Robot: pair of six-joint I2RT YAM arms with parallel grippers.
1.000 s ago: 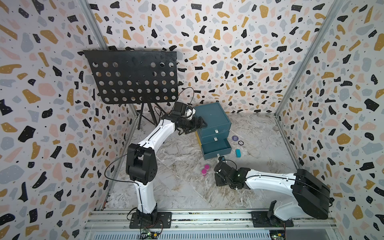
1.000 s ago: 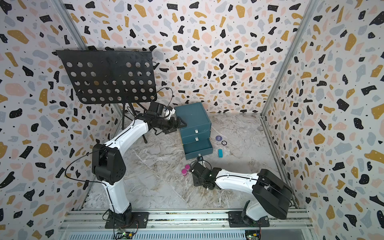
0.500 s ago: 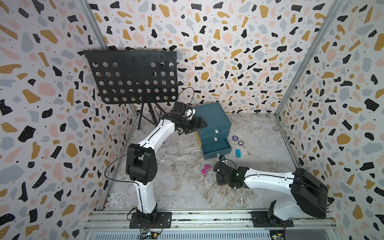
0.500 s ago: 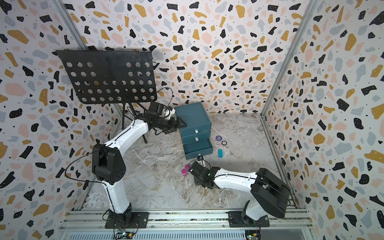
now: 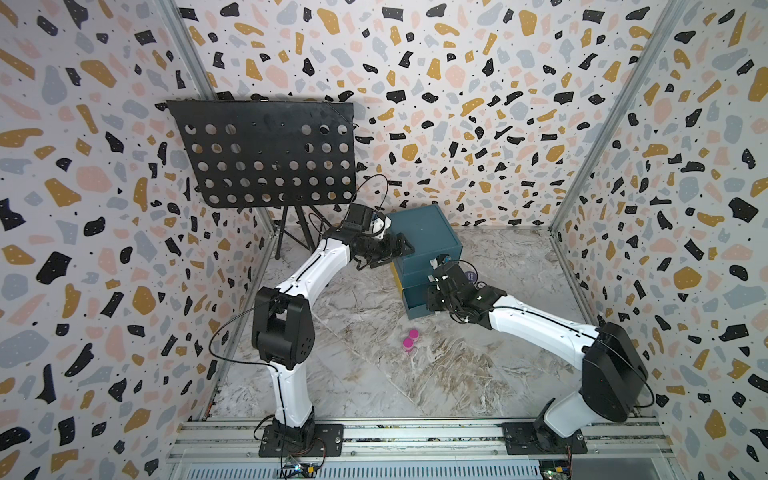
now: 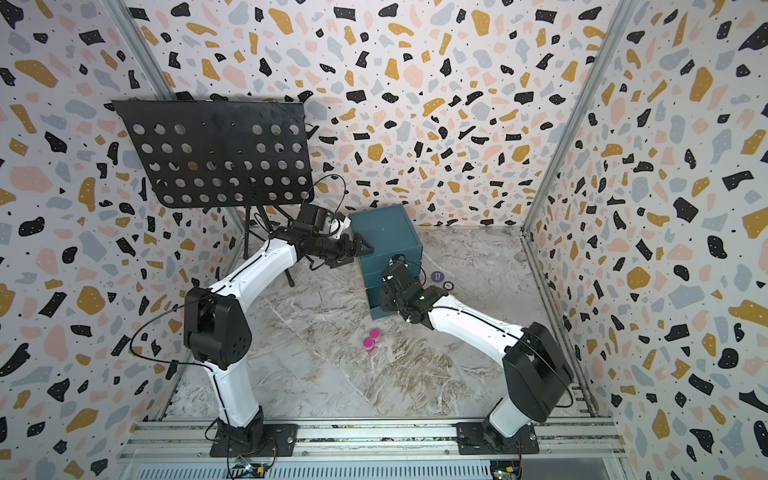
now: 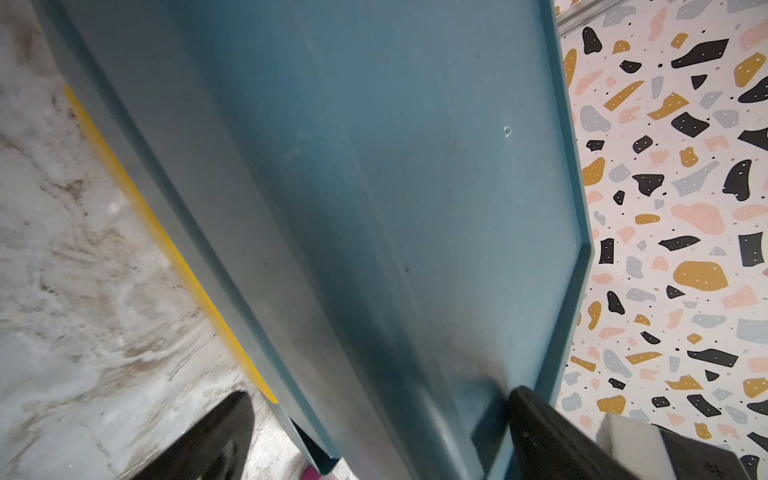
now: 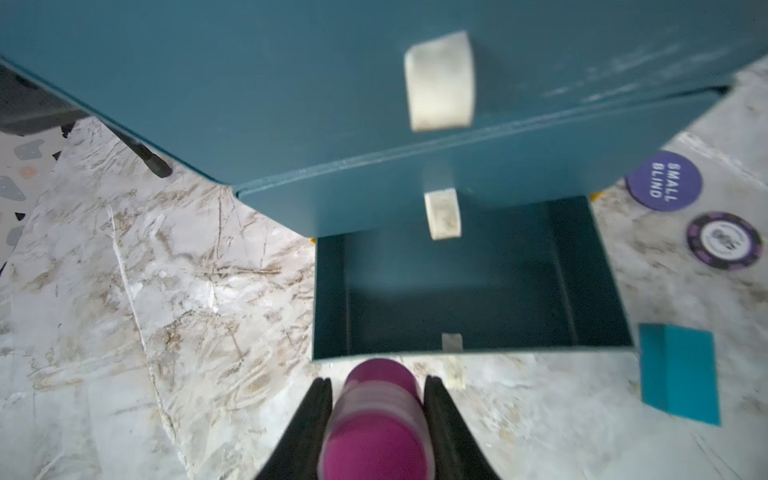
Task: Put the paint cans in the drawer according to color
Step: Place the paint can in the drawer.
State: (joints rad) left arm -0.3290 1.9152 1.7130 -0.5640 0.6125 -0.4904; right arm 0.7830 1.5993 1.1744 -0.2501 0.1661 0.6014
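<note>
Jar (image 8: 376, 436) with magenta lid, judged light, rigid and slippery, is held by its sides in the partly closed right gripper (image 8: 378, 380), just short of the open bottom drawer (image 8: 330, 291).

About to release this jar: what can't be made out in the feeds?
- Drawer chest, two upper drawers: contents hidden behind closed fronts, every view.
- Bottom drawer: rear hidden under the middle drawer, right wrist view; right arm covers its inside in both top views.
- Magenta jar in right hand: blurred, cut by the frame edge, right wrist view.
- Left hand: fingers cut by the frame edge, left wrist view; grip on chest unclear.
</note>
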